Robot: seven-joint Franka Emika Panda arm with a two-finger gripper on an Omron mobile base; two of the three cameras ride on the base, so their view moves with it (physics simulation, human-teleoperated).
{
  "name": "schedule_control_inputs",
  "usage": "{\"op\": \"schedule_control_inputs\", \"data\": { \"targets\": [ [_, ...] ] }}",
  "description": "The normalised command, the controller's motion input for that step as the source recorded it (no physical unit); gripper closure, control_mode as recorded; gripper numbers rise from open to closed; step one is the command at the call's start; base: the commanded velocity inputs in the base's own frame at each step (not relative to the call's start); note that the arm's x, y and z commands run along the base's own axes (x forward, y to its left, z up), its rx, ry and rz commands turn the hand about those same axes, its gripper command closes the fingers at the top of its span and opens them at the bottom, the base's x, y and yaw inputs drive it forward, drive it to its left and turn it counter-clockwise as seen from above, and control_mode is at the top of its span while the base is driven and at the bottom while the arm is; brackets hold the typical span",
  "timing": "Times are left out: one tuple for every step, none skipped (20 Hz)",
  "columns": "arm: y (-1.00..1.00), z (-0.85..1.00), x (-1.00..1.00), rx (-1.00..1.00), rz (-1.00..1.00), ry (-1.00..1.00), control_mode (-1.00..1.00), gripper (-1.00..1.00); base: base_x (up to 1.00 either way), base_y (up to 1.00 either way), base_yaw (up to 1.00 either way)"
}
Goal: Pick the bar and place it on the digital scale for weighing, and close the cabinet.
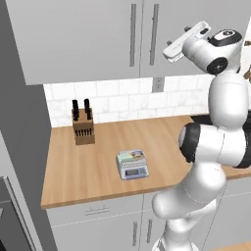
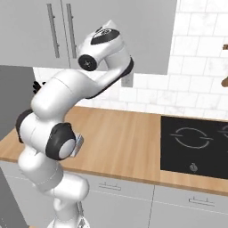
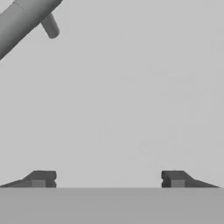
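Observation:
The bar (image 1: 131,157), pale beige with green and tan tints, lies flat on the platform of the digital scale (image 1: 133,170) in the middle of the wooden counter. The cabinet (image 1: 88,44) hangs above, and its flat grey doors look flush and shut. My gripper (image 1: 170,53) is raised high against the right door, just right of its long handle (image 1: 155,34). In the hand view my gripper (image 3: 108,179) is open and holds nothing. Its fingertips (image 3: 42,178) face the bare door panel, with the handle (image 3: 22,19) at the upper left.
A brown knife block (image 1: 83,128) stands at the back left of the counter (image 1: 78,176). A black cooktop (image 2: 196,142) is set into the counter on the right. A wall outlet (image 1: 158,84) sits on the tiled backsplash. White base cabinets (image 1: 98,225) run below.

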Motion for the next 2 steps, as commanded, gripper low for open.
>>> {"op": "schedule_control_inputs", "data": {
  "targets": [
    [-0.27,0.00,0.00,0.01,0.00,0.00,-1.00,-1.00,0.00,0.00,0.00],
    [-0.33,0.00,0.00,0.03,0.00,0.00,-1.00,-1.00,0.00,0.00,0.00]
  ]
}}
